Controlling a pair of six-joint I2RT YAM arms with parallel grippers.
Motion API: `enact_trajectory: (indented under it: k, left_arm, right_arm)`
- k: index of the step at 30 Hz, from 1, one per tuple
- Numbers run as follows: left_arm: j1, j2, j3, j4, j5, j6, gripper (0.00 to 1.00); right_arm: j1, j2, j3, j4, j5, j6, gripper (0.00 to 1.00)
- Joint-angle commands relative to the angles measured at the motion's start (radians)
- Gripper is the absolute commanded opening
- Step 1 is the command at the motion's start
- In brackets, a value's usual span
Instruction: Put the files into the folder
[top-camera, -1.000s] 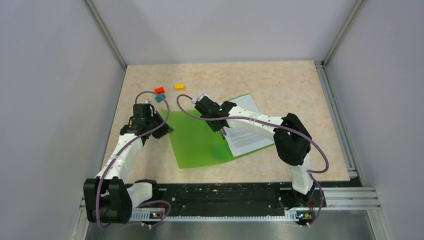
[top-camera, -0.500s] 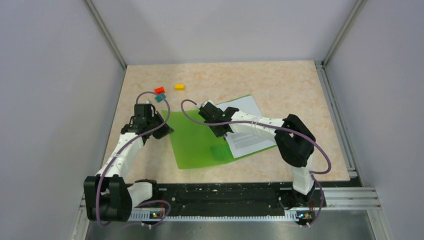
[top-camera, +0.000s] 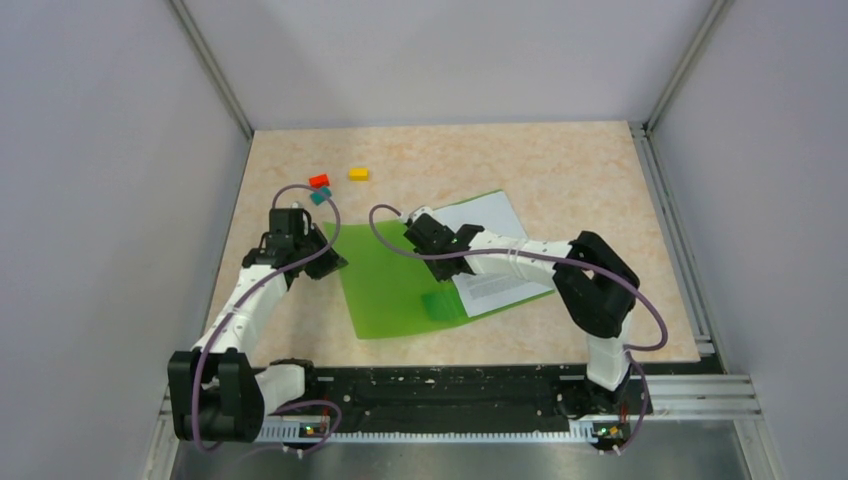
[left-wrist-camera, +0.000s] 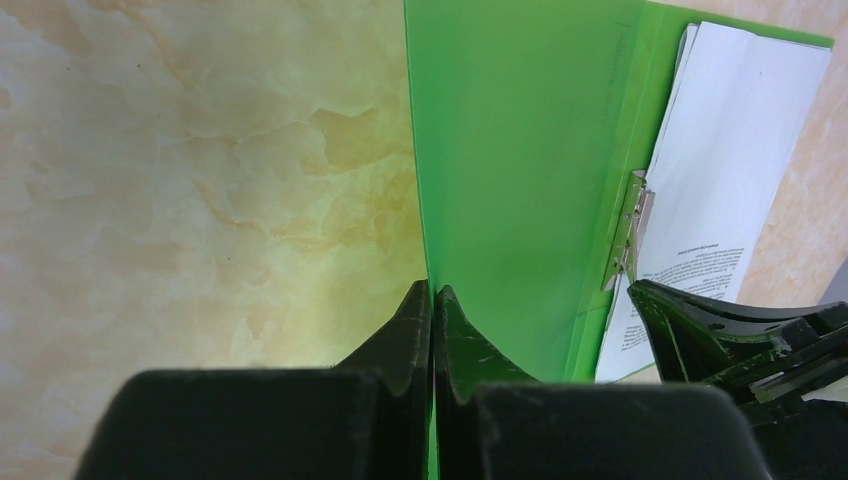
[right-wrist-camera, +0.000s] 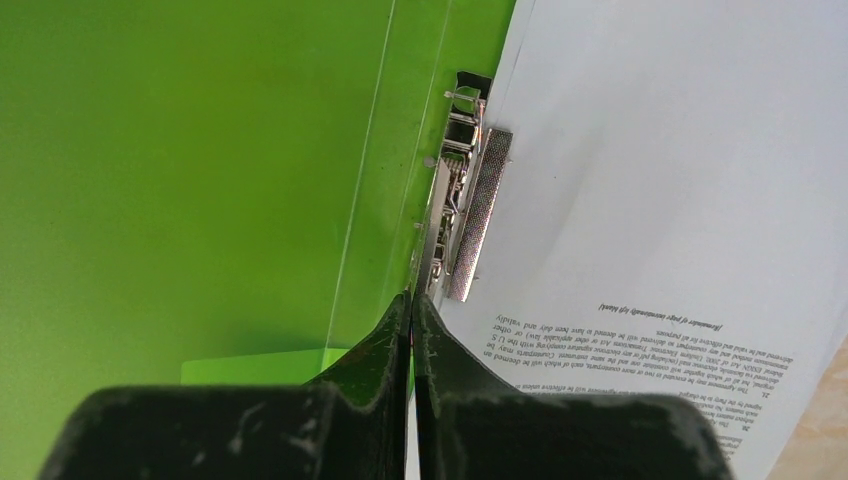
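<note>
- Folder (top-camera: 395, 275): one, bright green, smooth glossy plastic, slightly see-through. It is lying open, with the outer edge of its left cover held up, on the table (top-camera: 560, 170), whose top is showing a beige marbled pattern.
- Files (top-camera: 497, 287): flat white paper sheets with blocks of small black print. They are resting inside the folder on its right half, with their left edge against the spine. More than one sheet edge is showing at the far corner, but I cannot tell the exact count.
- Metal clip (right-wrist-camera: 467, 215): one, silvery, with a long ribbed bar. It is sitting along the inner spine and overlapping the left margin of the paper.
- Left pincer (left-wrist-camera: 432, 295): I am clamping the outer edge of the folder's left cover. The thin green sheet is running straight between my two black, scuffed fingers.
- Right pincer (right-wrist-camera: 410, 305): my fingers are pressing together, with the tips sitting at the spine fold just beside the near end of the clip. I cannot tell whether anything is caught between them.
- Small blocks: three, lying well apart from the folder at the far left of the table. They are a red block (top-camera: 319, 181), a teal block (top-camera: 321, 197) and a yellow block (top-camera: 358, 173).
</note>
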Motion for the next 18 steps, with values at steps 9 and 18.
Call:
enact_trajectory:
  k: [9,18]
  left_arm:
    - [0.01,0.005,0.024,-0.01,-0.059,0.015,0.0]
    - [0.012,0.011,0.021,-0.009,-0.06,0.015,0.0]
  right_arm:
    - [-0.027,0.002,-0.111,-0.067,0.015,0.026,0.0]
    - [-0.04,0.005,-0.137,-0.059,0.021,0.031,0.0]
